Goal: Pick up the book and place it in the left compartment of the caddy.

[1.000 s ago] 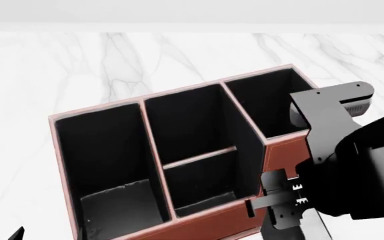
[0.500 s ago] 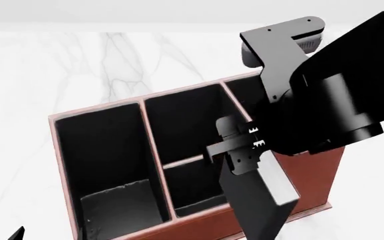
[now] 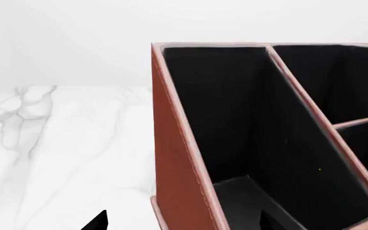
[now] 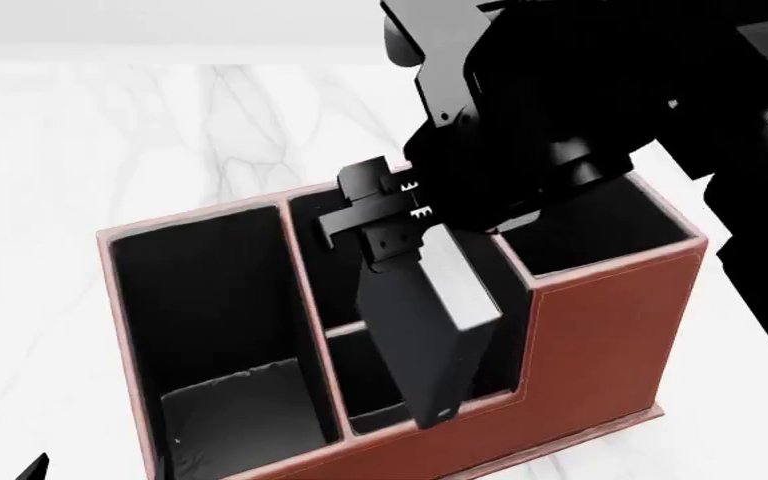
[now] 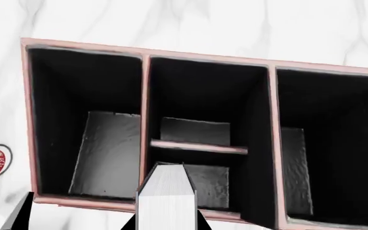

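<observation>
Right gripper (image 4: 387, 222) clamps the book (image 4: 427, 330) by its top, hanging tilted over the caddy's (image 4: 598, 330) middle bay at frame center; shift it frame-left over the left compartment (image 4: 211, 320), square it, then lower; left gripper's tips just visible at bottom left.

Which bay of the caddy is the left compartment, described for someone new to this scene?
On the marble table stands the reddish-brown caddy. The left compartment is the long black-lined bay at its lower end, farthest from the taller square cell. Unlike the middle bay, no crosswise wall splits it.
</observation>
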### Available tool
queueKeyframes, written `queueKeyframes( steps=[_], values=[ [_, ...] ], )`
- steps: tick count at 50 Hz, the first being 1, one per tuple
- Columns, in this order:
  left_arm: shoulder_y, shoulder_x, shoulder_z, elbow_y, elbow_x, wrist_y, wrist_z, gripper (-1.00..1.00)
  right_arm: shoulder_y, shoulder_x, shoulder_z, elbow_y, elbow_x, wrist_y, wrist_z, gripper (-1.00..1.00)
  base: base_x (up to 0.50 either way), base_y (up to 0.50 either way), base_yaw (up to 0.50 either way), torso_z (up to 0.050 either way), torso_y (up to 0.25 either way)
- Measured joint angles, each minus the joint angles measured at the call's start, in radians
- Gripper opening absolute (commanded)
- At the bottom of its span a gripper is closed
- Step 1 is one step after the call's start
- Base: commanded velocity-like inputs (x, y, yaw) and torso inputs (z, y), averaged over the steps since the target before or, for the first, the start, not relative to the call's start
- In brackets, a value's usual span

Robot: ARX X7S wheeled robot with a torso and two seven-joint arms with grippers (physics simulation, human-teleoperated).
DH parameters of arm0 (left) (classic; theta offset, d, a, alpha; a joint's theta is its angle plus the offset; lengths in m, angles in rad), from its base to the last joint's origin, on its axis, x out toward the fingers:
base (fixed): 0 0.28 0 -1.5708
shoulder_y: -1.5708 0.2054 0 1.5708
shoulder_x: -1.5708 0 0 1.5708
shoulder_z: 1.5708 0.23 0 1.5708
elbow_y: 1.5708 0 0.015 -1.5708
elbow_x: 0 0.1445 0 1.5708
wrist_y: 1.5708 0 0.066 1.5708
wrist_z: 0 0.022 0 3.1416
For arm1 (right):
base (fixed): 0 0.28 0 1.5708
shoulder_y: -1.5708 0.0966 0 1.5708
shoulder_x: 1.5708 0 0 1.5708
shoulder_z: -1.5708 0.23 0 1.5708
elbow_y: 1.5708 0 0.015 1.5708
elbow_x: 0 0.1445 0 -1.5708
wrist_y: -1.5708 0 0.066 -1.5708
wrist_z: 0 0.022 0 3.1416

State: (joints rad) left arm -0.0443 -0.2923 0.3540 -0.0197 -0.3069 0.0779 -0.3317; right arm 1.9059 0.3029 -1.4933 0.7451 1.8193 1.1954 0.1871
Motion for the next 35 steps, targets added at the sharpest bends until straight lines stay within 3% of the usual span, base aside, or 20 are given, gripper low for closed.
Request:
queueKeyframes(
  steps=[17, 35],
  values=[
    [-0.001, -0.004, 0.004, 0.001, -0.008, 0.001, -0.002, 1.00, 0.016, -0.205, -0.070, 0.245, -0.122, -0.044, -0.204, -1.00, 0.00, 0.00, 0.00, 0.000, 0.001],
    [-0.005, -0.007, 0.006, -0.001, -0.020, -0.001, -0.004, 1.00, 0.024, -0.270, -0.118, 0.239, -0.061, -0.085, -0.220, -1.00, 0.00, 0.00, 0.00, 0.000, 0.001]
  ],
)
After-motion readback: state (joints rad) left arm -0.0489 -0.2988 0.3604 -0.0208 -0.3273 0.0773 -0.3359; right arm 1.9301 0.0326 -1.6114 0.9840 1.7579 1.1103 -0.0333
